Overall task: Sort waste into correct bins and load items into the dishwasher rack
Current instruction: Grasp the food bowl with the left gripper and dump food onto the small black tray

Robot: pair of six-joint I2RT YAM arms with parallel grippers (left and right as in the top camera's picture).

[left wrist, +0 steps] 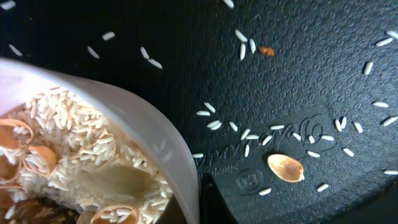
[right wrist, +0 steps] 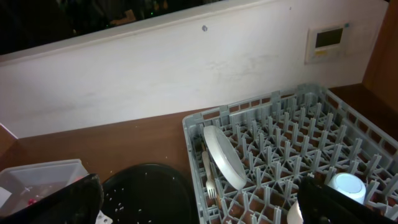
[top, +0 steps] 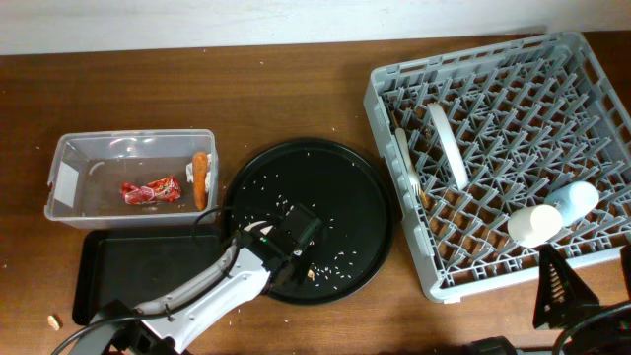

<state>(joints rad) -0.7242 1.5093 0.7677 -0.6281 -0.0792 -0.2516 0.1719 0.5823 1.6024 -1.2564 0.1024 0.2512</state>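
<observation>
Scraps: rice and shells (left wrist: 68,155) in white bowl (left wrist: 155,143), over the round black tray (top: 335,177), its near edge
Left gripper (top: 299,229): seemingly pinching the bowl's rim
Bin: shallow black tray (top: 128,261), just left of round tray; left arm nearer
Right gripper (right wrist: 199,202): spread, well right

left arm (top: 215,283) outstretched, right arm (top: 564,292) raised, jaws apart

Little can be read. The round black tray (left wrist: 186,50) bears an embossed cursive mark (left wrist: 273,140), illegible; at its 7 o'clock sits a small round stamp (left wrist: 250,181), perhaps an "H". The white label (top: 65,183) at the 9 o'clock end of the clear tub (top: 133,146) shows no legible writing. The display of the wall panel (right wrist: 328,41), at 1 o'clock, is too small to read.
</observation>
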